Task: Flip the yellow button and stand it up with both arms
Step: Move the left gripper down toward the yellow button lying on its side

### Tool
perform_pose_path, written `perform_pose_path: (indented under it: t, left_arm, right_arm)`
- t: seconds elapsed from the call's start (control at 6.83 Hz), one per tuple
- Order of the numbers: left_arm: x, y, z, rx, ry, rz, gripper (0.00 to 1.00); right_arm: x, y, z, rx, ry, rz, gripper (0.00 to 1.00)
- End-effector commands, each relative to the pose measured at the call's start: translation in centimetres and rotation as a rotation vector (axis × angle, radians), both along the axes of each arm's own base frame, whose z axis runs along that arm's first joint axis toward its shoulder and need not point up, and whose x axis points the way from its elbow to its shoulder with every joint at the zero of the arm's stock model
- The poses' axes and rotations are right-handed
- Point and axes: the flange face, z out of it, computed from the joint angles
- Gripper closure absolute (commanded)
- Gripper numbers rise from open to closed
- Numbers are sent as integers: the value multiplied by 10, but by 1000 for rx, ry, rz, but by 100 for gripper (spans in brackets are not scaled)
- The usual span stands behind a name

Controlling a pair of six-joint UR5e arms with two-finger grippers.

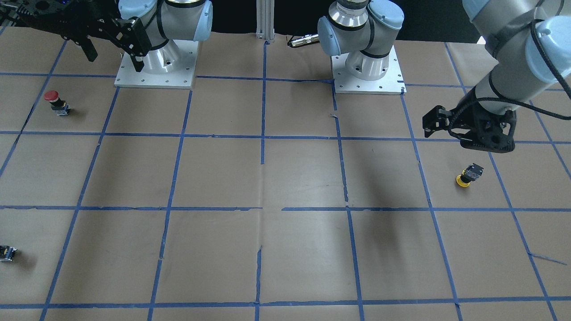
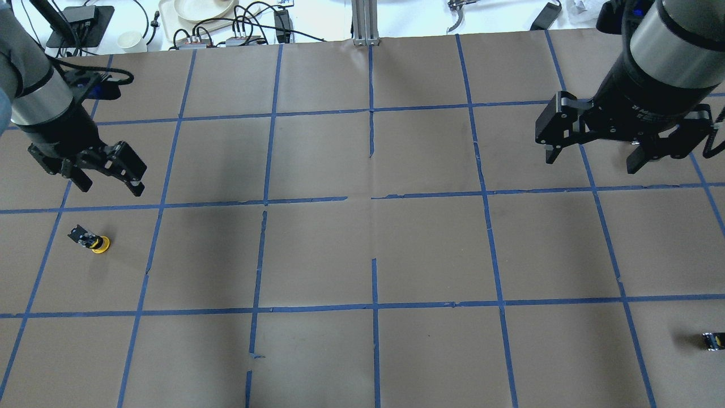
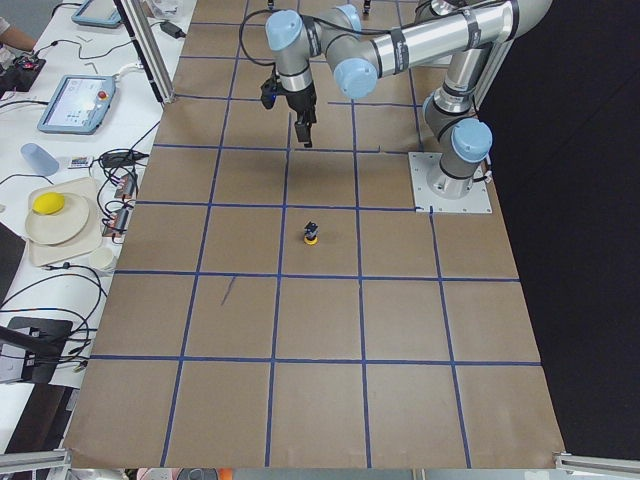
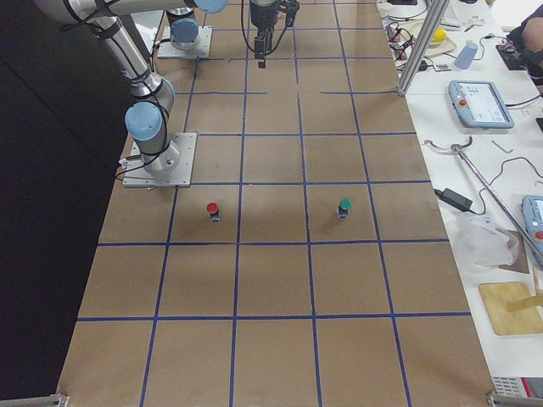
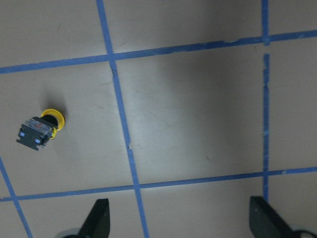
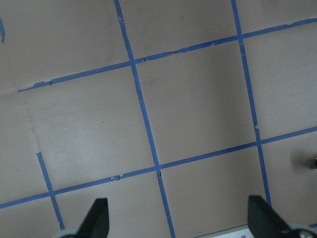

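The yellow button lies tipped over on the brown paper, yellow cap low and black-grey body raised. It also shows in the overhead view, the exterior left view and the left wrist view. My left gripper is open and empty, and it hovers above the table near the button. In the left wrist view the left gripper has the button well left of its gap. My right gripper is open and empty, high over the other side of the table, far from the button.
A red-capped button stands near the right arm's base plate. A green-capped button stands well apart from it. The red-capped button's body shows at the overhead view's right edge. Cables, dishes and tablets lie beyond the table's far edge.
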Motion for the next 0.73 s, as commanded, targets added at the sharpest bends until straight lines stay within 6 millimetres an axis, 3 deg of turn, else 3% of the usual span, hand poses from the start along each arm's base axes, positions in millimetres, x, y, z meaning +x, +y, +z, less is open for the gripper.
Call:
perform_pose_path:
  t: [0.0, 0.15, 0.29, 0.44, 0.59]
  left_arm:
    - [94, 5, -58, -14, -3, -166, 0]
    - [117, 9, -77, 4, 27, -227, 0]
    - [129, -4, -92, -31, 7, -349, 0]
    - [138, -1, -108, -4, 47, -432, 1]
    - [147, 10, -118, 7, 69, -479, 1]
  right_arm:
    - [-1, -2, -2, 1, -1, -8, 0]
    - [-1, -3, -7, 22, 3, -5, 0]
    - [-7, 3, -29, 63, 53, -4, 0]
    - [-7, 7, -46, 97, 58, -3, 0]
    - [-7, 10, -50, 104, 59, -6, 0]
